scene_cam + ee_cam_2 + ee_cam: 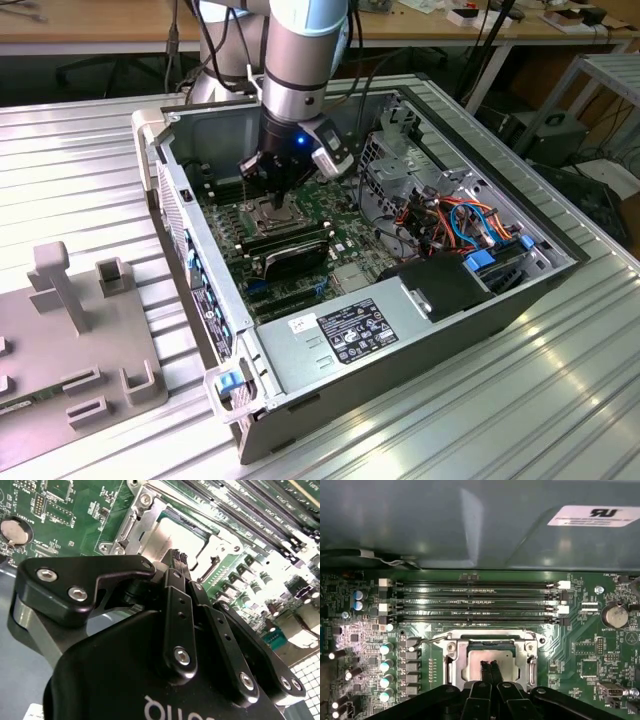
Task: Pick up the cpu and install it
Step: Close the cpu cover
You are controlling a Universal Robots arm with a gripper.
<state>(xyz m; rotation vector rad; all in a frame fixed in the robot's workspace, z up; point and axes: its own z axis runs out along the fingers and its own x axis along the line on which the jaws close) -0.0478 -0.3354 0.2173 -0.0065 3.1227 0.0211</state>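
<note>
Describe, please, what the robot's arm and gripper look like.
The arm is a silver-grey cylinder with a light-blue joint cap. A blue light glows at its wrist. The gripper is matte black: a rounded body with white print, jointed link fingers and silver hex screws.

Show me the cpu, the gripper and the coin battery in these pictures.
cpu [174, 532], second wrist view, silver face in the socket.
gripper [489, 663], first wrist view, midway between fingertips.
coin battery [616, 615], first wrist view, middle of round face.
</note>
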